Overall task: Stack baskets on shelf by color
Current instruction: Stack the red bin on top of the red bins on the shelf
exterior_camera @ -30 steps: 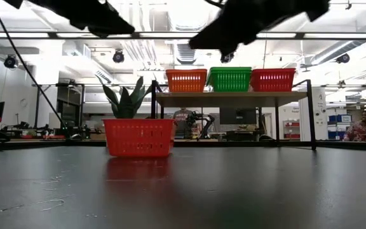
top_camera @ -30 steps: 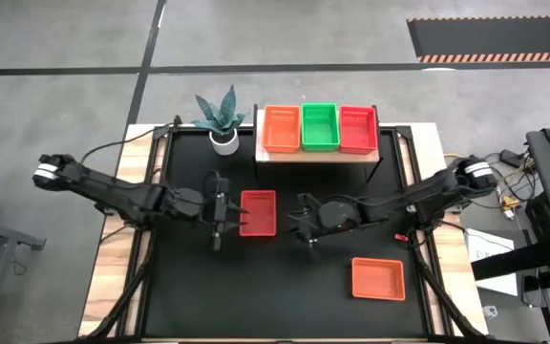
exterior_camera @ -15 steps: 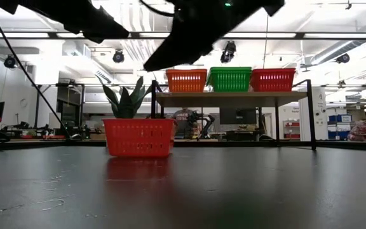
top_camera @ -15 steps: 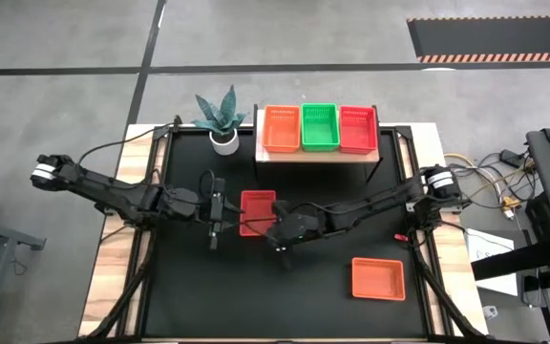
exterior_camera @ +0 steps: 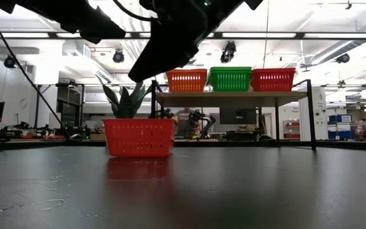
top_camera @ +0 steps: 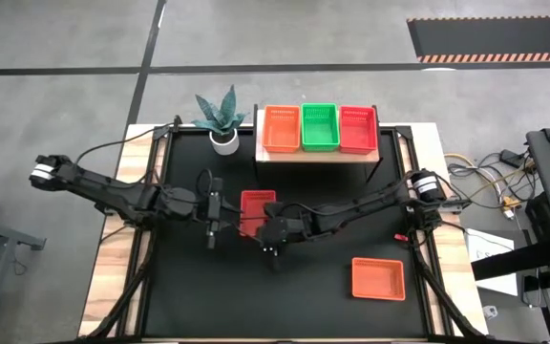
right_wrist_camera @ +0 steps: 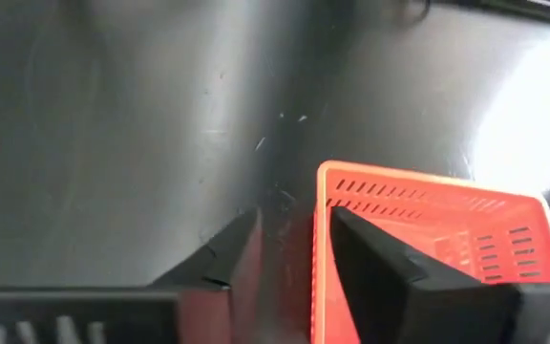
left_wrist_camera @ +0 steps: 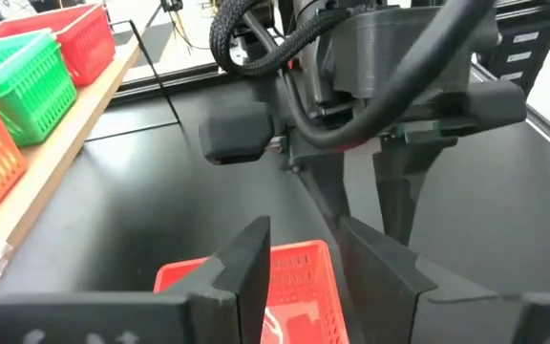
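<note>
The right gripper hovers, fingers apart, over the near right corner of the red basket on the black table. The left gripper, also parted, sits just beside the basket's left edge.

High view looks straight down; low view sits at tabletop level; both show the red plastic mesh basket.

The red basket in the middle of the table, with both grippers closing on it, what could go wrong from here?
1. The left gripper and right gripper flank the red basket closely; the arms could collide.
2. The right gripper's open fingers straddle a corner wall, so a grip may tilt or slide it.
3. The shelf stands just beyond; a low lift could catch its edge.
</note>
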